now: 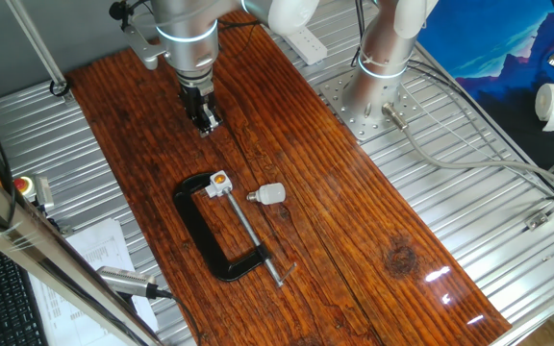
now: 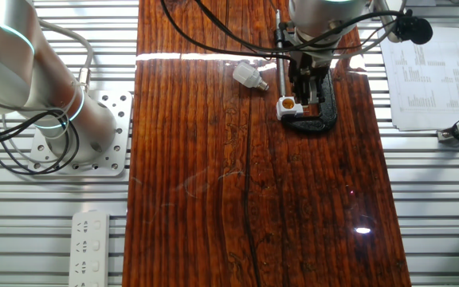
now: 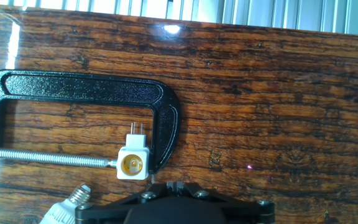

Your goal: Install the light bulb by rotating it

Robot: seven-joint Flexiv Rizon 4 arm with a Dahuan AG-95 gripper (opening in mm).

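white light bulb (image 1: 273, 193) lay on its side near the socket (image 1: 218, 182), and the gripper (image 1: 203, 119), fingers close together and holding nothing, should open wide, then pinch its round top gently.

Light bulb (image 1: 272, 194) on table (image 1: 373, 240), just beside socket block (image 1: 219, 183) held in clamp (image 1: 210, 235).

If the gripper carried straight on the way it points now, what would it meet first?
The gripper points down at the table. Its line seems to land on bare wood beyond the C-clamp, missing the socket and the light bulb. Depth is uncertain.
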